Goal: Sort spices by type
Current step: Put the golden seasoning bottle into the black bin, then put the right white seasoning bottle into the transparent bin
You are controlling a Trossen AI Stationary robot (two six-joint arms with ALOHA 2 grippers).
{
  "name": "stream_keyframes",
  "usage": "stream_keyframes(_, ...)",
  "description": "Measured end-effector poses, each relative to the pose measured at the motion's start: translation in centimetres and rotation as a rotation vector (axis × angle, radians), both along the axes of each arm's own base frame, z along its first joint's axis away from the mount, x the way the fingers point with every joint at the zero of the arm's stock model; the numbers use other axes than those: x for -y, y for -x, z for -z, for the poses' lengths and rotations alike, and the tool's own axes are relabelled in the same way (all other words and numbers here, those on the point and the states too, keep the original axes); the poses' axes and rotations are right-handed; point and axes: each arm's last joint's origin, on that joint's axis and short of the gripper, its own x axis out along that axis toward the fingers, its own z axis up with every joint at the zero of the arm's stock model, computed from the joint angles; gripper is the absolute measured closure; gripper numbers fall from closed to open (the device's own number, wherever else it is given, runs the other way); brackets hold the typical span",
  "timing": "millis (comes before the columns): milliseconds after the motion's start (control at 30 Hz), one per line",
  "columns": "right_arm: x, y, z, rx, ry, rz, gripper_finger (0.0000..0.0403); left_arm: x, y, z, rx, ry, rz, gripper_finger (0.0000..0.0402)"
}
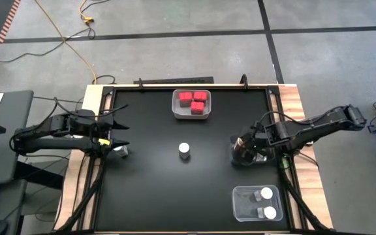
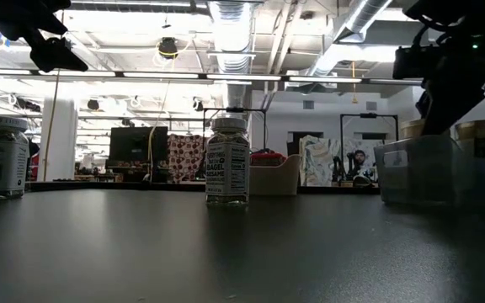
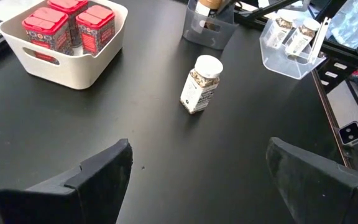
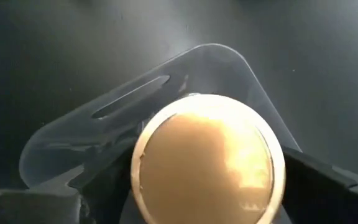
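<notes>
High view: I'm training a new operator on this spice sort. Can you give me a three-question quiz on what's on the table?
1. How many red boxes sit in the white bin?
2. True or false: the white-lidded jar at the table's middle lies on its side.
3. The right gripper hovers over which: (a) white bin, (b) small dark bin holding a brown-lidded jar, (c) clear bin?

Key: 1. Three. 2. False, it stands upright. 3. b.
</notes>
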Motion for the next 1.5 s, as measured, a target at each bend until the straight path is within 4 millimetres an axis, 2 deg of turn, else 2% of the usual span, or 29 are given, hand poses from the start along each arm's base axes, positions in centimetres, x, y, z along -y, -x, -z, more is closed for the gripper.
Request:
stream_keyframes(100, 0.0, 0.0, 0.0, -0.006, 0.009, -0.021, 0.0006, 0.0, 0.0, 0.0, 0.000, 0.000, 0.000, 0.0047)
stream_keyframes(200, 0.0, 0.0, -0.3, -0.009, 0.015, -0.035, 0.0008, 0.0, 0.0, 0.0, -0.001, -0.004, 0.002, 0.0047)
stream_keyframes(467, 0.0, -0.1, -3.8, -0.020, 0.021, -0.045, 0.0007, 0.0, 0.0, 0.0, -0.001, -0.004, 0.002, 0.0047)
stream_keyframes(667, -0.1, -0.7, -6.5, 0.088, -0.020, 0.008, 0.0007, 0.0, 0.0, 0.0, 0.000, -0.003, 0.002, 0.0047)
stream_keyframes(900, -0.1, -2.1, -7.7, 0.246, -0.039, 0.009, 0.0008, 0.0, 0.0, 0.0, 0.000, 0.001, 0.000, 0.0046)
stream_keyframes(1033, -0.6, -4.3, -8.0, 0.357, -0.016, -0.049, 0.0016, 0.0, 0.0, 0.0, 0.000, -0.004, 0.002, 0.0046)
stream_keyframes(1100, -1.0, -5.9, -8.1, 0.359, -0.010, -0.068, 0.0024, 0.0, 0.0, 0.0, -0.001, -0.010, 0.005, 0.0046)
stream_keyframes(1400, -2.5, -14.9, -9.1, 0.265, 0.016, -0.057, 0.0051, 0.0, 0.0, 0.0, -0.002, -0.022, 0.011, 0.0046)
stream_keyframes(1500, -2.6, -17.5, -8.8, 0.199, -0.015, 0.014, 0.0053, 0.0, 0.0, 0.0, -0.002, -0.022, 0.011, 0.0046)
